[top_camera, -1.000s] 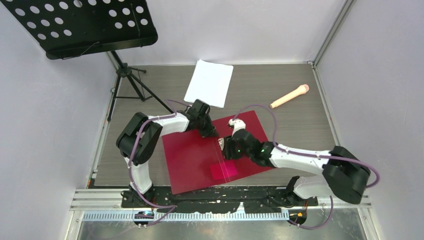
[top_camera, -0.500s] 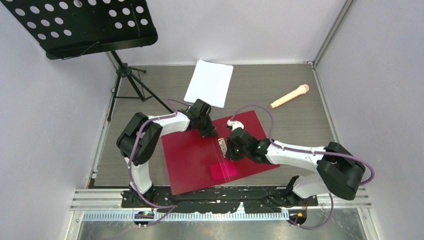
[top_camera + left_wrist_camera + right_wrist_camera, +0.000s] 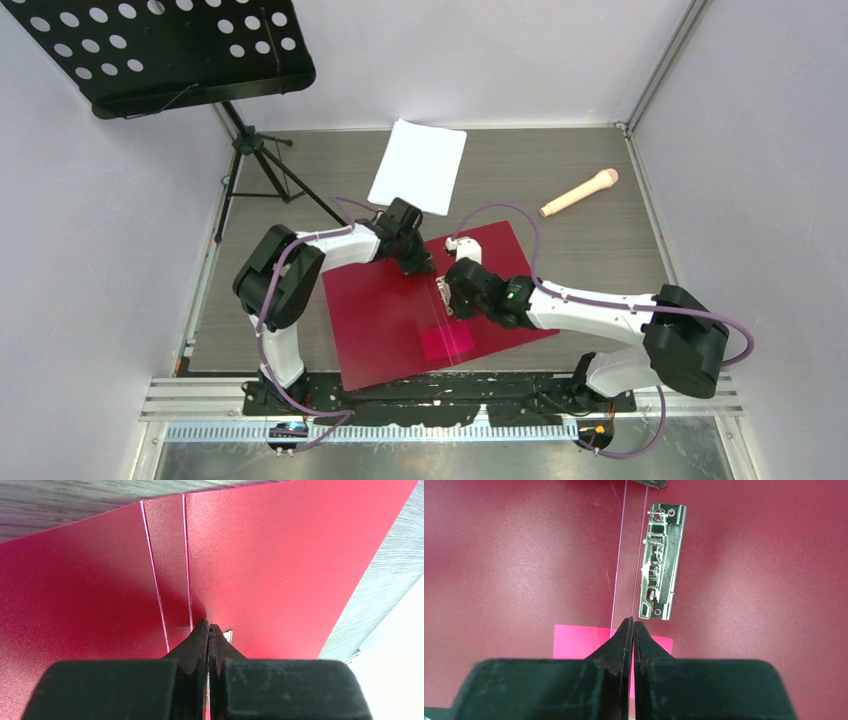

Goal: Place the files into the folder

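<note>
Toward the near edge of the bench [image 3: 600, 260], about midway along it, the folder [image 3: 380, 320] lies opened flat, dark-red inside faces up, spine creases running from near to far.

- Metal spine clip [image 3: 659, 562]: on the right-hand leaf, just beside the spine creases, toward the folder's far edge.
- Pink patch [image 3: 574, 642]: inside the folder, across the spine creases, toward the near edge.
- Files [image 3: 418, 166]: white sheets in a thin stack, flat at the far edge of the bench, left of centre. They are apart from the folder, with bare bench between the two.
- Left pincer [image 3: 208, 626]: fingers pressed together, nothing seen between them. The tips are over the spine creases at the clip's far end. Contact with the folder surface cannot be told.
- Right pincer [image 3: 632, 622]: fingers pressed together, nothing between them. The tips are over the spine creases, between the clip's near end and the pink patch.
- Microphone [image 3: 580, 192]: peach-coloured, lying toward the far-right corner, well apart from the folder.
- Music stand [image 3: 160, 50]: black, perforated, at the far-left corner.
</note>
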`<action>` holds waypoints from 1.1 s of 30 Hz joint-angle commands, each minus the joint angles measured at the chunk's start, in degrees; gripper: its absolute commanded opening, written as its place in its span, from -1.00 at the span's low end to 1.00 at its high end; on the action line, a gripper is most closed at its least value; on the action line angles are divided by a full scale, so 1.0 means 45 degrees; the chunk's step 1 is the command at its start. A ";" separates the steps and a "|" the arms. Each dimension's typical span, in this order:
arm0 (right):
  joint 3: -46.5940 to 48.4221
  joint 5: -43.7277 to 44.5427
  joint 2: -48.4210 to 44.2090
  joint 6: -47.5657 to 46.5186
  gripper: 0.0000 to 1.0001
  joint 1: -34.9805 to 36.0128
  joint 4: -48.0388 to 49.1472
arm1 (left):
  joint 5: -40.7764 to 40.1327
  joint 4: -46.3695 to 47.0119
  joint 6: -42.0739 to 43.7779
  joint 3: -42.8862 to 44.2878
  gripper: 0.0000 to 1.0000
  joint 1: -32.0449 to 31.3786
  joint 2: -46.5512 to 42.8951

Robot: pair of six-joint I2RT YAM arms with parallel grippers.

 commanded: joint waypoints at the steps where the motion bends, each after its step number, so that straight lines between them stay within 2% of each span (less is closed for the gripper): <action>1: 0.0819 0.1960 0.0846 0.0023 -0.90 0.0624 -0.0840 | -0.1366 -0.1810 0.0404 -0.0235 -1.00 0.0033 0.0577; 19: 0.2146 0.3645 0.3042 -0.0279 -0.84 0.1685 -0.1212 | -0.1219 -0.1674 0.0400 -0.0218 -1.00 0.0030 0.0760; 27: 0.2146 0.3530 0.3737 -0.0267 -0.76 0.1723 -0.1245 | -0.1196 -0.1678 0.0432 -0.0183 -1.00 0.0041 0.0850; 33: 0.2092 0.3743 0.4031 -0.0154 -0.77 0.1782 -0.1333 | -0.1196 -0.1725 0.0484 -0.0142 -1.00 0.0033 0.0897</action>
